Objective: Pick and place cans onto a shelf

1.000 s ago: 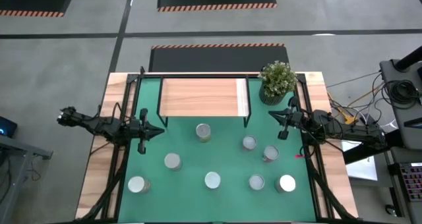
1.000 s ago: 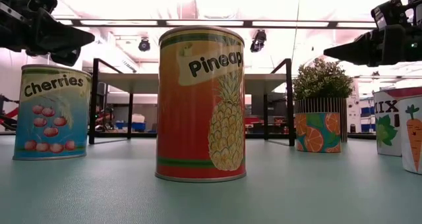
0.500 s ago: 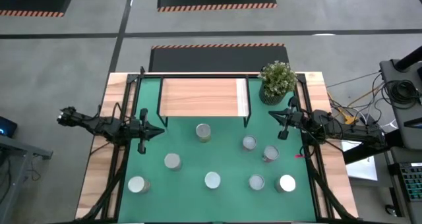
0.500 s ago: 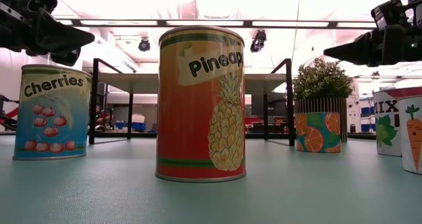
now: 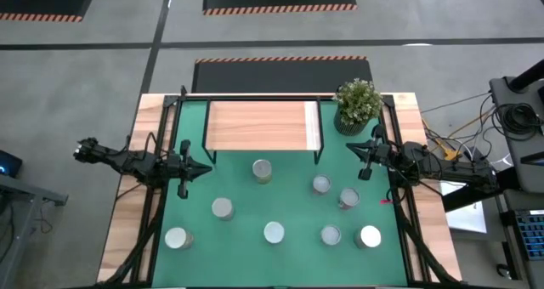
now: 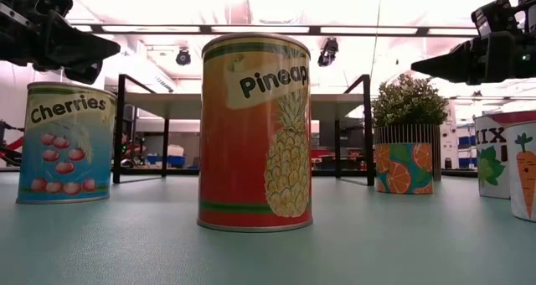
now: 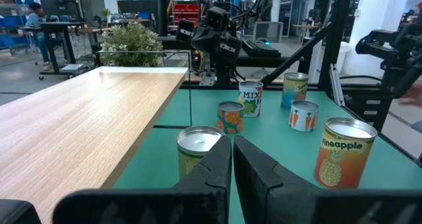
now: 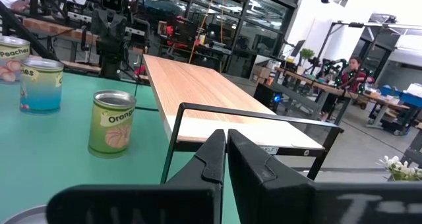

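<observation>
My right gripper (image 8: 226,159) faces the wooden shelf (image 8: 211,105) across a green mat (image 8: 59,165).

My two dark fingers (image 8: 212,155) rise from the bottom centre of the frame, pressed together with only a thin seam between them. Behind them the shelf's light-wood board runs toward the upper left on a thin black frame. Left of centre an "Orange" can (image 8: 113,122) stands upright on the mat. At the far left are a blue can (image 8: 41,84) and a "Peaches" can (image 8: 13,58). The other arm (image 8: 112,26) shows at the upper left. A person (image 8: 347,71) sits at desks in the upper right.
</observation>
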Controlling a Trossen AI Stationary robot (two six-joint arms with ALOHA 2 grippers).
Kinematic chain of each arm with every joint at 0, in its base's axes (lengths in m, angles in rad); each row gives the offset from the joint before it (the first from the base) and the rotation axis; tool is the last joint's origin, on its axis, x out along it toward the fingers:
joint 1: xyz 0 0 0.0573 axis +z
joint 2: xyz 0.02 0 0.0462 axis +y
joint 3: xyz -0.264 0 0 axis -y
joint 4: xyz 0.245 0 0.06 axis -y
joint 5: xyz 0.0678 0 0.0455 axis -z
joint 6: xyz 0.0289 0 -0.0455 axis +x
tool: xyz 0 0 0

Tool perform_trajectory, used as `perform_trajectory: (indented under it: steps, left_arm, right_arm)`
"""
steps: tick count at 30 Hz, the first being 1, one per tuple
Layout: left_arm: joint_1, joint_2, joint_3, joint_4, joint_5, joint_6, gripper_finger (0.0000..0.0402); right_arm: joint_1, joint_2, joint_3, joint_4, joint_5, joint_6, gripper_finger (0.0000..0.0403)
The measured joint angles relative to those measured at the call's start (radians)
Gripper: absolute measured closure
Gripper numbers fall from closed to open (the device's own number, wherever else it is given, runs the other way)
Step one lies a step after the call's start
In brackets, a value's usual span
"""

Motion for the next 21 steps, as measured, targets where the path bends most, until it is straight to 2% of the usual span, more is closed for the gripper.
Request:
perform_trajectory:
  steps: [6, 9, 12, 16, 18, 21]
  left_arm:
    - [0.000, 0.000, 0.000, 0.026, 0.000, -0.009, 0.0402]
    - [0.000, 0.000, 0.000, 0.136, 0.000, -0.162, 0.0402]
    - [0.000, 0.000, 0.000, 0.278, -0.010, -0.336, 0.0402]
    - [0.000, 0.000, 0.000, 0.414, -0.019, -0.360, 0.0402]
    - [0.000, 0.000, 0.000, 0.440, -0.018, -0.360, 0.0402]
    - [0.000, 0.000, 0.000, 0.453, -0.018, -0.362, 0.0402]
  right_arm:
    - [0.000, 0.000, 0.000, 0.000, 0.000, -0.002, 0.0394]
    - [0.000, 0.000, 0.000, 0.000, 0.000, 0.026, 0.0394]
    - [0.000, 0.000, 0.000, 0.000, -0.001, 0.217, 0.0394]
    - [0.000, 0.000, 0.000, 0.000, -0.001, 0.507, 0.0394]
    - [0.000, 0.000, 0.000, 0.003, 0.001, 0.576, 0.0394]
    - [0.000, 0.000, 0.000, 0.024, 0.019, 0.568, 0.0394]
